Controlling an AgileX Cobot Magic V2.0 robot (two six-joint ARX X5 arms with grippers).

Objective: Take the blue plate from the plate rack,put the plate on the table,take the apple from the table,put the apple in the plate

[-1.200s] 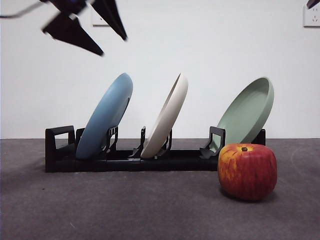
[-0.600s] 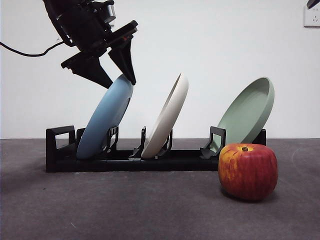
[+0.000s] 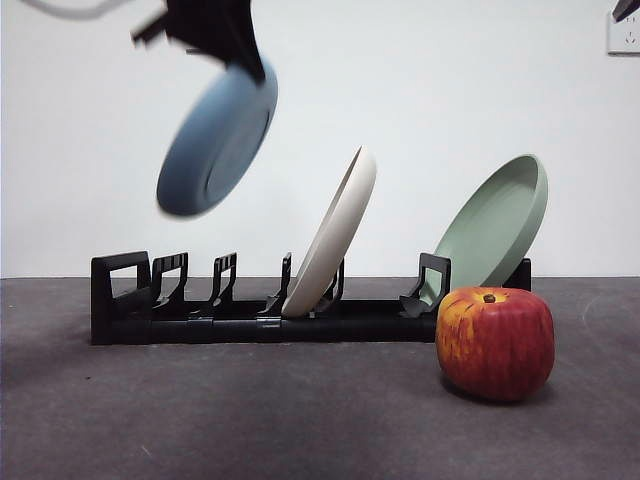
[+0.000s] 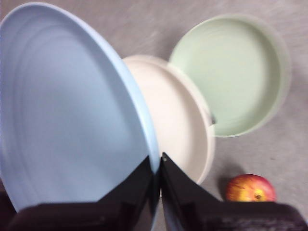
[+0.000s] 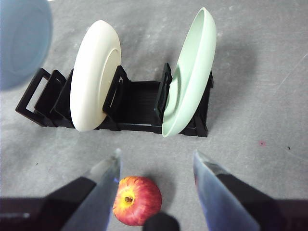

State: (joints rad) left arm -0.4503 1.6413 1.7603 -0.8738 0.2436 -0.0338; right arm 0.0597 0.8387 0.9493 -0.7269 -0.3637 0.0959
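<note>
- One of four steps looks nearly complete: my left hand (image 4: 155, 166) is clamped on the rim of the blue plate (image 3: 215, 140), which hangs tilted in the air, clear above the plate rack (image 3: 130, 305); I judge the lift-out done.
- Three steps remain by my reckoning: setting the plate on the counter (image 3: 250, 410), picking up the apple (image 3: 495, 342), and placing it in the plate.
- The apple sits on the counter just in front of the rack's end nearest the sage-green plate (image 3: 495, 225), untouched.
- My right hand (image 5: 156, 166) waits above the apple with its jaws partly open and holding nothing.
- The cream-white plate (image 3: 335, 235) and the green one lean in their slots; the slots at the other end of the rack stand vacant.
- Bare counter lies in front of the rack beside the apple, so I see nothing blocking a landing spot there; the cream plate is the nearest thing to avoid when lowering.
</note>
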